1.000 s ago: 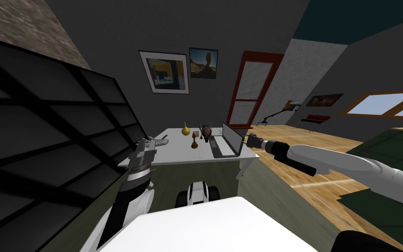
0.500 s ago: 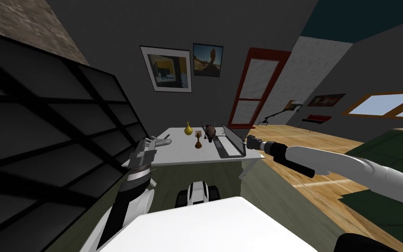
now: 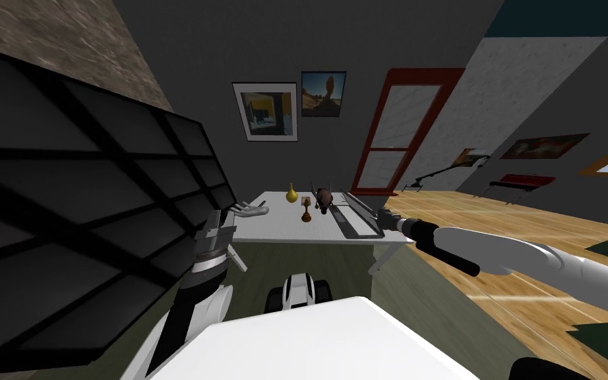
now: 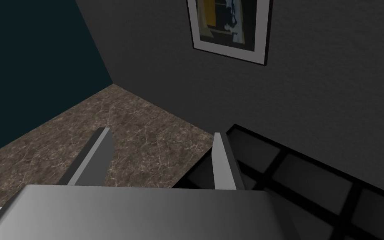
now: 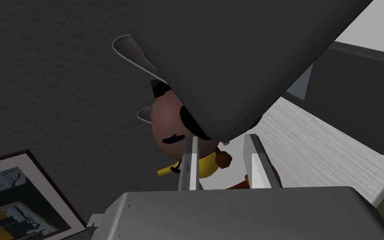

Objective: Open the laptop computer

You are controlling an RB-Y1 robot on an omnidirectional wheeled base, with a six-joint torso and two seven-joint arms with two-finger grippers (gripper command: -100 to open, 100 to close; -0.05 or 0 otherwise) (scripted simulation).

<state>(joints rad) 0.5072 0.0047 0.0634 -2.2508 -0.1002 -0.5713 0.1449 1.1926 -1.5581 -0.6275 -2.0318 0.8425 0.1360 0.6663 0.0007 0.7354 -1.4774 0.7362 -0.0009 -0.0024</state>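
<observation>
Swinging our head has shifted the whole view, and the lid (image 5: pixel 237 62) of the laptop (image 3: pixel 357 223) now leans lower, over its keyboard, so it is closing rather than opening. It sits at the right end of the desk (image 3: pixel 276 227), where our right gripper (image 3: pixel 383 215) has its fingers drawn narrow about the lid's corner. Our left gripper (image 3: pixel 251 211) hangs spread at the left edge.

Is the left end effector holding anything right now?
No, the left end effector has its two fingers apart with nothing between them.
</observation>
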